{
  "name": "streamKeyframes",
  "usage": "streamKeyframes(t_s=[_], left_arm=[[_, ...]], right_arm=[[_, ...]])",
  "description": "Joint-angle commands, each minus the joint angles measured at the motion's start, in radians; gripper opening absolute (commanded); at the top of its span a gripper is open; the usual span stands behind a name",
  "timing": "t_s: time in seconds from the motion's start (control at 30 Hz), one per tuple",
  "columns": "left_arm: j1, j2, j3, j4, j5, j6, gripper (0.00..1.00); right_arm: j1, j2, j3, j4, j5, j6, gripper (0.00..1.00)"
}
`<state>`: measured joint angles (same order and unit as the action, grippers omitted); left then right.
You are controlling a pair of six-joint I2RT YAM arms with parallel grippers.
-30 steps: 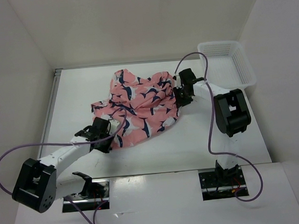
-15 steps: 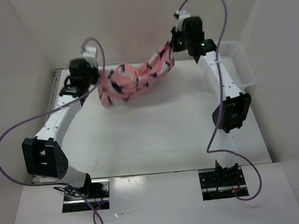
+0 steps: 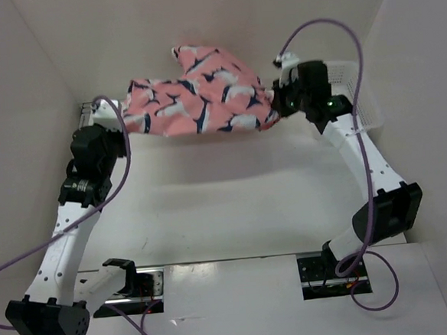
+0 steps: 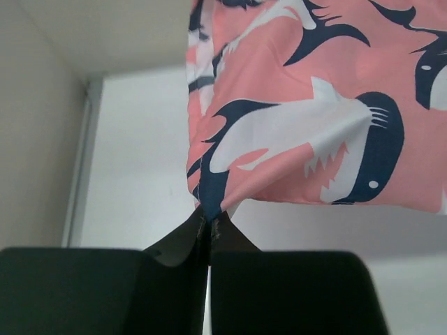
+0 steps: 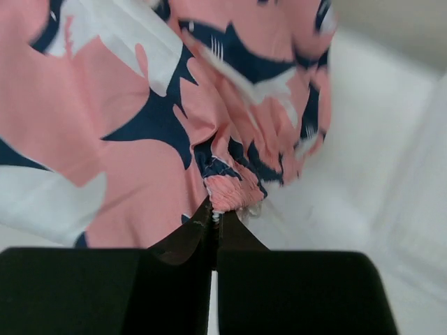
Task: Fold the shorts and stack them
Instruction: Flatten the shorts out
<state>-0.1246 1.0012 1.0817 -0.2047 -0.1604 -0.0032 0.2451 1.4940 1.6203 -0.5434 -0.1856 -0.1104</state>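
Observation:
The salmon-pink shorts (image 3: 199,96) with navy-and-white sharks hang stretched in the air above the back of the table, held at both ends. My left gripper (image 3: 121,122) is shut on their left corner; in the left wrist view its jaws (image 4: 209,222) pinch a navy edge of the shorts (image 4: 307,118). My right gripper (image 3: 277,106) is shut on their right end; in the right wrist view it (image 5: 214,216) grips the gathered waistband of the shorts (image 5: 126,118).
A white mesh basket (image 3: 360,89) stands at the back right, partly behind the right arm. White walls close in the table (image 3: 234,205) at the back and both sides. Purple cables loop off both arms.
Both arms have lifted the shorts off the table and then pulled them apart, so the cloth went from a crumpled heap to a spread, hanging sheet. The left gripper swung back and up.

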Motion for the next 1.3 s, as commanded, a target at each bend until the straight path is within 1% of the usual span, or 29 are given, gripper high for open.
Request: streamKeyframes(t_s=[0.0,0.03,0.1,0.13,0.2,0.27,0.33,0.37,0.47,0.5,0.57,0.6,0.63,0.7,0.73,0.77,0.8,0.83,0.87,0.9,0.93,0.97,1.0,1.03,1.07,1.17,1.2,1.23,1.27], left_arm=[[0.000,-0.120,-0.097,-0.153,0.004,0.003,0.00],[0.000,-0.168,-0.115,-0.217,0.037,0.003,0.00],[0.000,-0.209,-0.162,-0.278,0.065,0.003,0.00],[0.000,-0.251,-0.181,-0.345,0.090,0.003,0.00],[0.000,-0.295,-0.251,-0.390,0.099,0.003,0.00],[0.000,-0.366,-0.298,-0.438,0.133,0.003,0.00],[0.000,-0.415,-0.327,-0.488,0.165,0.003,0.00],[0.000,-0.424,-0.327,-0.513,0.212,0.003,0.00],[0.000,-0.424,-0.310,-0.574,0.280,0.003,0.00],[0.000,-0.424,-0.298,-0.588,0.297,0.003,0.00],[0.000,-0.414,-0.273,-0.651,0.337,0.003,0.00],[0.000,-0.414,-0.246,-0.723,0.388,0.003,0.00],[0.000,-0.414,-0.232,-0.755,0.419,0.003,0.00],[0.000,-0.435,-0.212,-0.815,0.491,0.003,0.00],[0.000,-0.446,-0.212,-0.828,0.504,0.003,0.00],[0.000,-0.457,-0.227,-0.837,0.504,0.003,0.03],[0.000,-0.467,-0.245,-0.846,0.484,0.003,0.09],[0.000,-0.476,-0.262,-0.846,0.469,0.003,0.33],[0.000,-0.477,-0.291,-0.858,0.454,0.003,0.56],[0.000,-0.477,-0.301,-0.875,0.441,0.003,0.68],[0.000,-0.477,-0.301,-0.884,0.430,0.003,0.75],[0.000,-0.477,-0.315,-0.884,0.430,0.003,0.79],[0.000,-0.477,-0.325,-0.884,0.430,0.003,0.83],[0.000,-0.493,-0.325,-0.875,0.441,0.003,0.85],[0.000,-0.513,-0.325,-0.860,0.441,0.003,0.89],[0.000,-0.533,-0.354,-0.702,0.440,0.003,0.95],[0.000,-0.533,-0.364,-0.564,0.417,0.003,0.99],[0.000,-0.520,-0.376,-0.496,0.395,0.003,0.99],[0.000,-0.466,-0.387,-0.384,0.360,0.003,0.99]], right_arm=[[-0.003,-0.015,-0.220,-0.170,-0.074,-0.146,0.00],[-0.003,-0.026,-0.259,-0.185,-0.074,-0.169,0.00],[-0.003,-0.061,-0.362,-0.231,-0.074,-0.239,0.00],[-0.003,-0.073,-0.394,-0.246,-0.074,-0.258,0.00],[-0.003,-0.110,-0.485,-0.311,-0.086,-0.323,0.00],[-0.003,-0.121,-0.534,-0.346,-0.077,-0.379,0.00],[0.006,-0.138,-0.534,-0.346,-0.051,-0.393,0.00],[0.019,-0.138,-0.534,-0.360,-0.040,-0.406,0.00],[0.074,-0.138,-0.565,-0.449,-0.040,-0.498,0.00],[0.086,-0.147,-0.574,-0.476,-0.040,-0.558,0.00],[0.100,-0.147,-0.564,-0.567,-0.057,-0.609,0.00],[0.100,-0.147,-0.554,-0.598,-0.081,-0.629,0.00],[0.100,-0.147,-0.544,-0.660,-0.093,-0.667,0.00],[0.114,-0.147,-0.534,-0.699,-0.103,-0.683,0.00],[0.126,-0.147,-0.556,-0.699,-0.077,-0.683,0.03],[0.137,-0.158,-0.574,-0.676,-0.052,-0.683,0.06],[0.146,-0.158,-0.594,-0.659,-0.026,-0.683,0.12],[0.160,-0.169,-0.629,-0.632,0.018,-0.693,0.21],[0.160,-0.169,-0.629,-0.632,0.018,-0.704,0.41],[0.160,-0.169,-0.629,-0.632,0.018,-0.704,0.62],[0.160,-0.160,-0.629,-0.632,0.002,-0.704,0.72],[0.160,-0.159,-0.629,-0.632,0.002,-0.713,0.84],[0.160,-0.159,-0.620,-0.612,0.002,-0.713,0.92],[0.160,-0.170,-0.620,-0.593,0.024,-0.713,0.97],[0.160,-0.185,-0.620,-0.575,0.064,-0.713,0.97],[0.160,-0.242,-0.588,-0.474,0.094,-0.677,0.98],[0.160,-0.256,-0.579,-0.417,0.094,-0.657,0.98],[0.160,-0.267,-0.557,-0.386,0.081,-0.635,0.98],[0.160,-0.267,-0.547,-0.357,0.071,-0.617,0.98]])
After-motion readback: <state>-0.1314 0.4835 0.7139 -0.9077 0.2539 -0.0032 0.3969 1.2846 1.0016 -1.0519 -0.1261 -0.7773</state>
